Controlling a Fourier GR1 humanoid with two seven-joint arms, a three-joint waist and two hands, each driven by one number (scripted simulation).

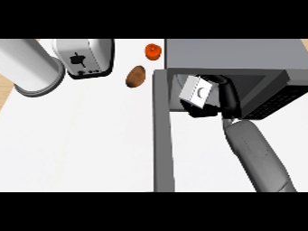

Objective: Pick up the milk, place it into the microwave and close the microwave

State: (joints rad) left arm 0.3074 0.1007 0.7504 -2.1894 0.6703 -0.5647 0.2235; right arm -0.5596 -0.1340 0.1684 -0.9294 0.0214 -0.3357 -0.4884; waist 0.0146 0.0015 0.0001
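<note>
One robot hand (224,97), the right, we see curled round the milk (198,91) inside the microwave (249,58); its label seems unreadable.

Bright, even light; soft shadows by toaster (84,57); microwave (249,63) interior dark; no glare.

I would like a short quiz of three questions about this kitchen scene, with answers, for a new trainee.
1. True or false: the microwave door is closed.
2. Which hand holds the milk carton? A) left B) right C) neither
3. Fill in: the brown potato lies between the toaster and the ____.

Key:
1. False: the door stands open, swung out toward the robot.
2. B: the right hand has its fingers curled round the carton at the microwave's opening.
3. Microwave. A small orange item, too small to identify, sits behind the potato.
</note>
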